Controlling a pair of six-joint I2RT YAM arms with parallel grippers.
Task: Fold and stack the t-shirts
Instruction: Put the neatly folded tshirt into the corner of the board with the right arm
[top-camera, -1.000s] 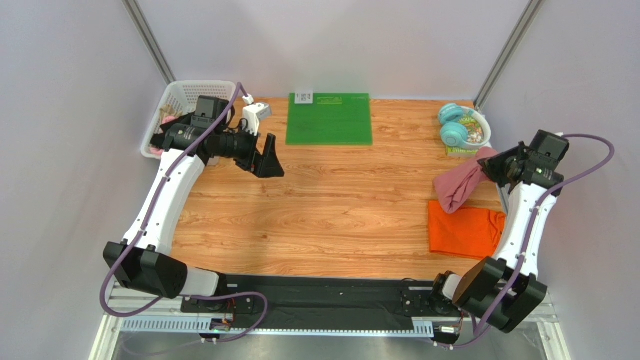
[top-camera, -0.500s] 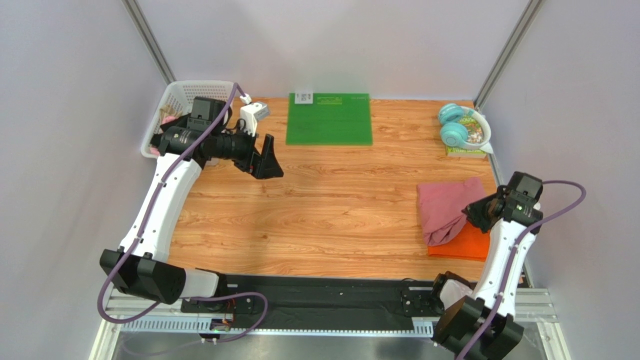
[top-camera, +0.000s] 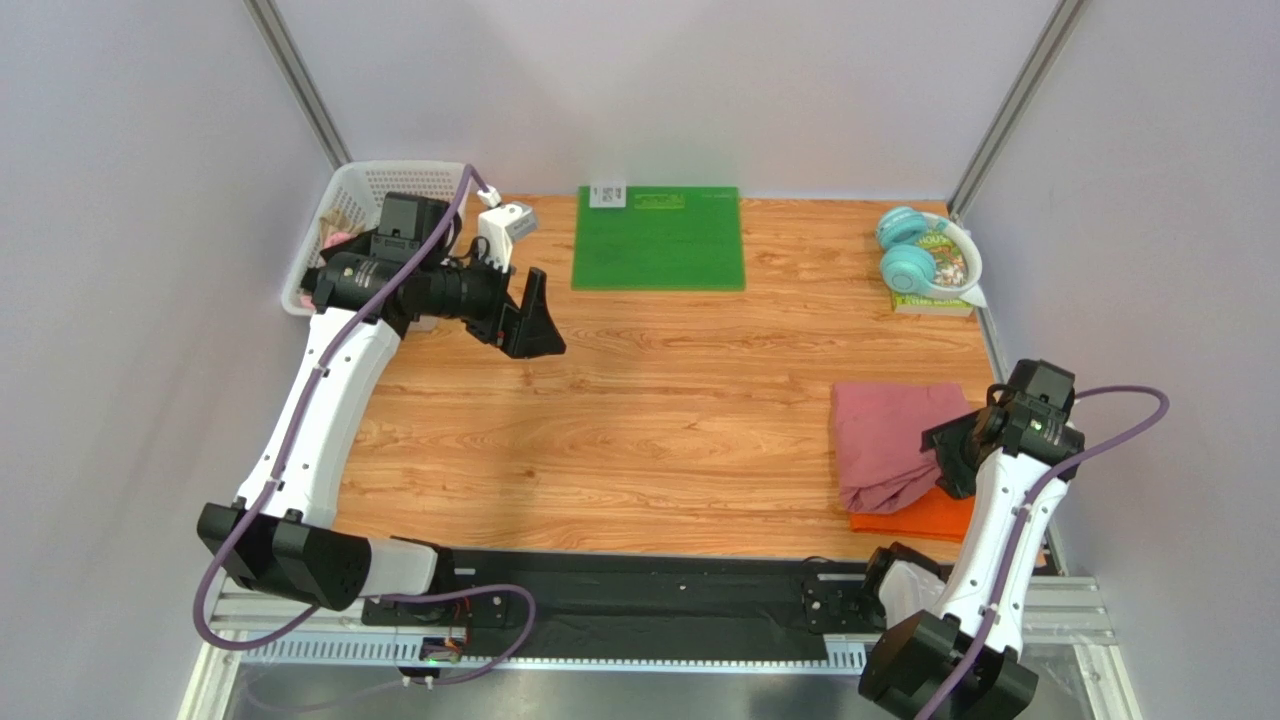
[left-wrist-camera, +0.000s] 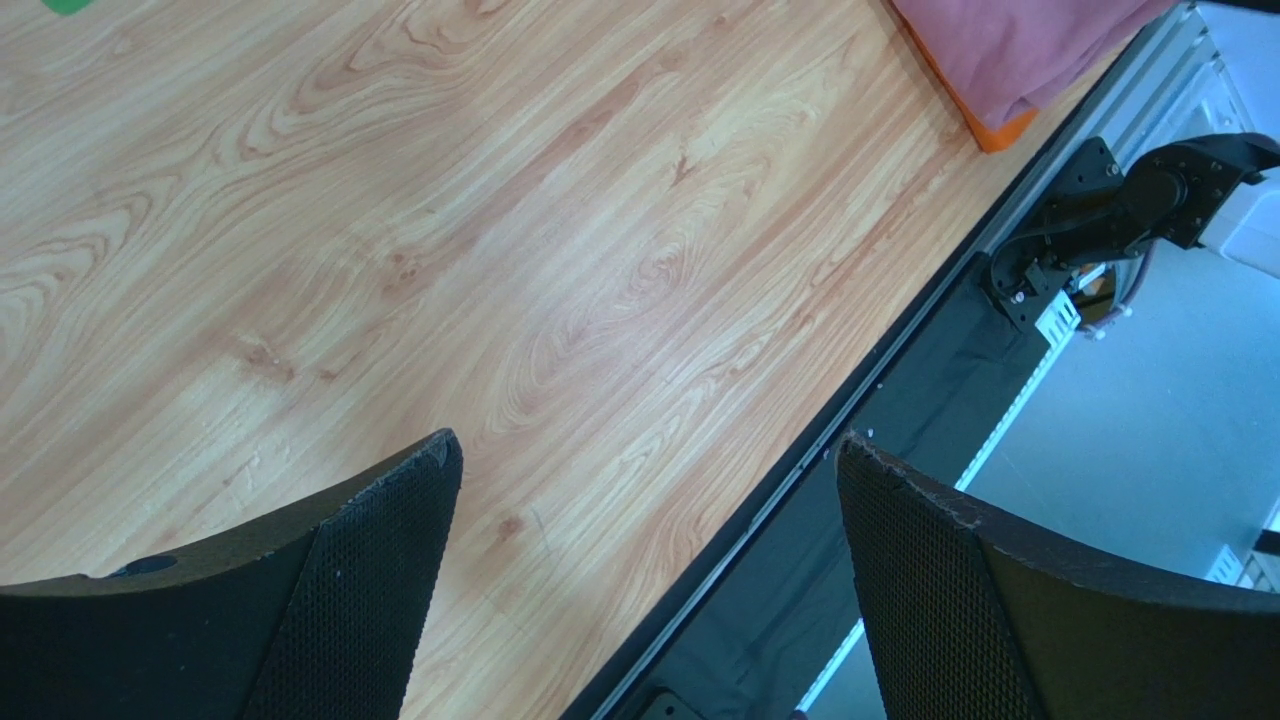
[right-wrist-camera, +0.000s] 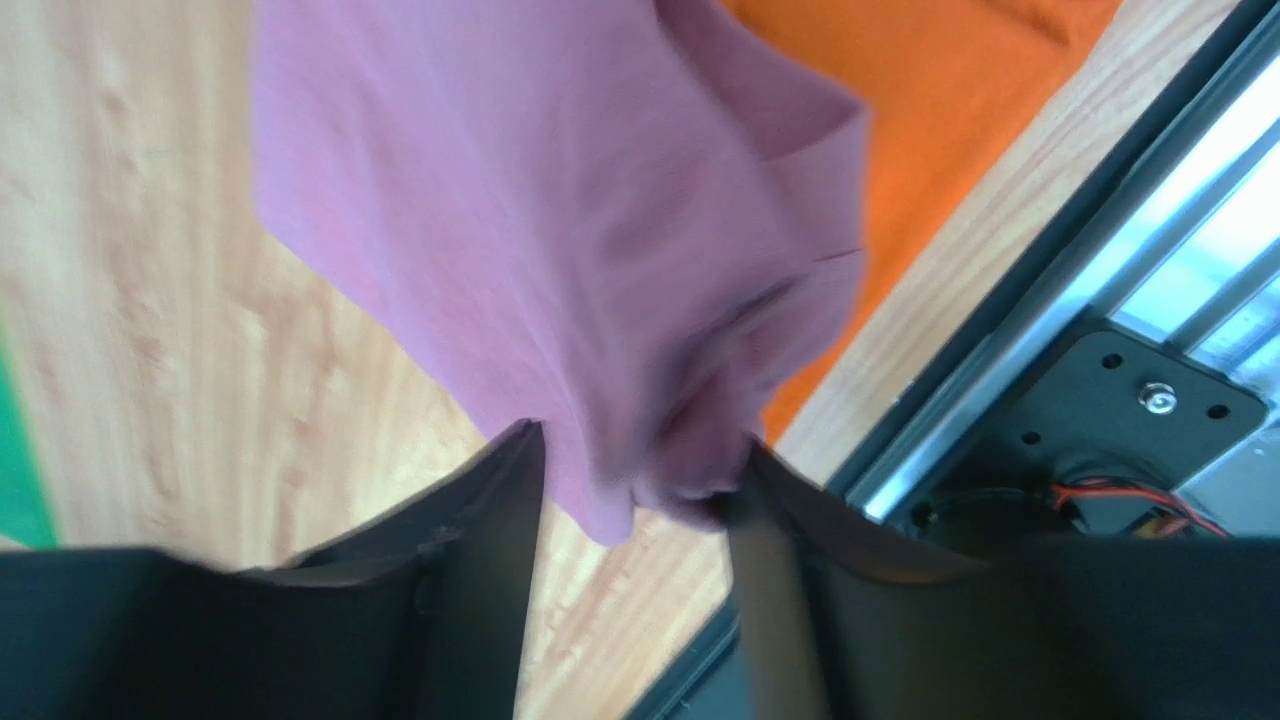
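**Pink t-shirt on the orange one, my right gripper letting it go**

From above: my right gripper (top-camera: 950, 458) is at the right edge of the folded, plain pink t-shirt (top-camera: 887, 432), which lies over the orange t-shirt (top-camera: 920, 519). My left gripper (top-camera: 534, 323) is well apart. Left wrist: fingers spread wide, holding nothing. Right wrist: fingers opening around bunched pink cloth.

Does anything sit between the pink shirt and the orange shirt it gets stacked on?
Nothing visible does. The pink shirt lies directly on the orange shirt, covering most of it, with no other thing between them. Its near edge is bunched between the fingers of the right gripper.
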